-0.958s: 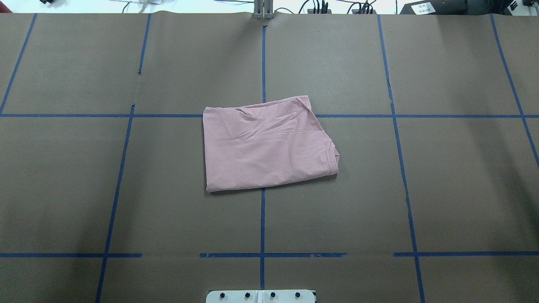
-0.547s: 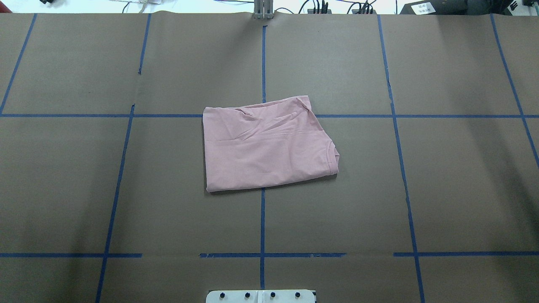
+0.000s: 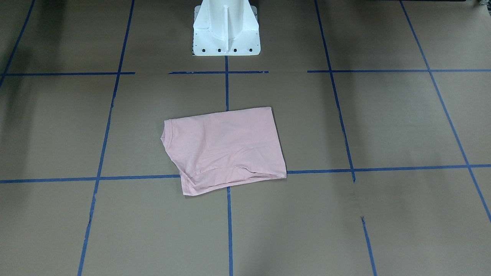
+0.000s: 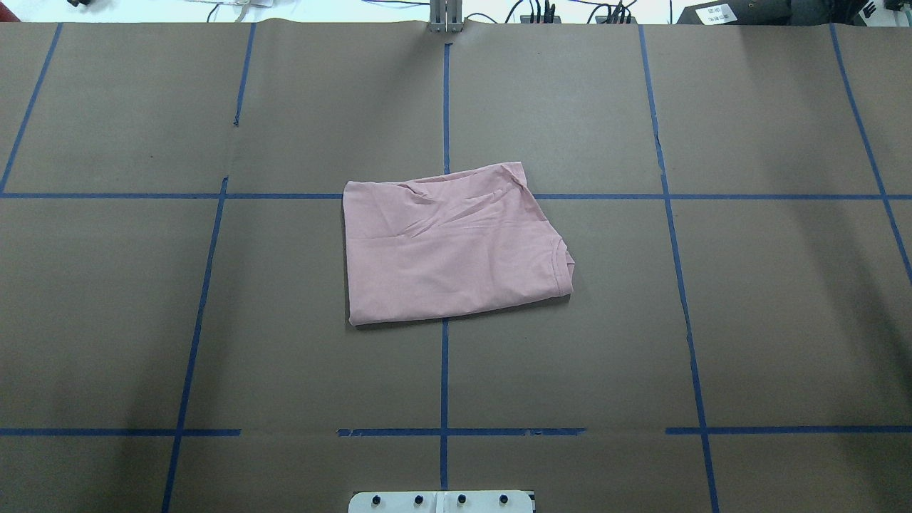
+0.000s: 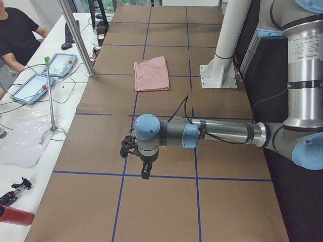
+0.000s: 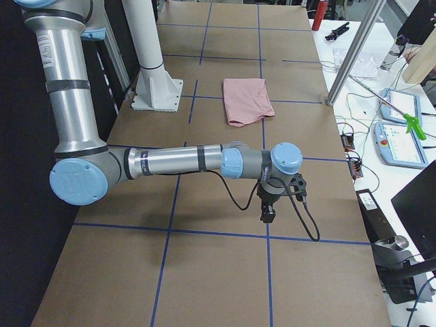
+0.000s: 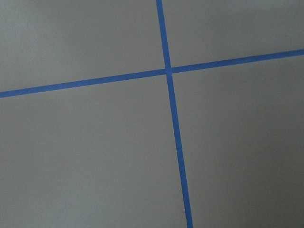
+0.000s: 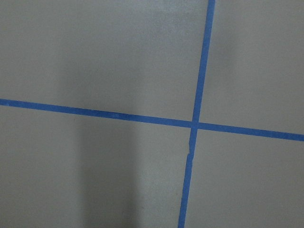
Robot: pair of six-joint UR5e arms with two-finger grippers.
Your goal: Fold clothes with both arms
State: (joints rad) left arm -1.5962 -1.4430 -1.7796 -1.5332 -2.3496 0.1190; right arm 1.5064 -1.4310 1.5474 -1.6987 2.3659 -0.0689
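Overhead view: you see a pale pink T-shirt (image 4: 449, 246), folded to a rough rectangle. It lies flat at frame centre on the brown table (image 4: 142, 320), over a crossing of blue tape lines (image 4: 445, 377). The ribbed neck edge is at the shirt's right side, w/ a few creases near its upper edge. Only plain pink fabric faces up.

Upper right of that frame there's a white label (image 4: 715, 13) on a dark box, too small to read.

Front-facing view: the T-shirt sits mid-frame, below the white pedestal (image 3: 226, 30).

Left-side view: the left arm (image 5: 222, 132) stretches across frame centre. The left fingers (image 5: 145, 171) point down above the table, well apart from the T-shirt in the upper middle of the frame.

Right-side view: the right arm (image 6: 177, 160) reaches across likewise. The right fingers (image 6: 268, 214) are also well apart from the T-shirt at upper middle.

You can't tell whether either pair of fingers is spread or pressed together.

Each wrist view looks down on a tape crossing on the table.
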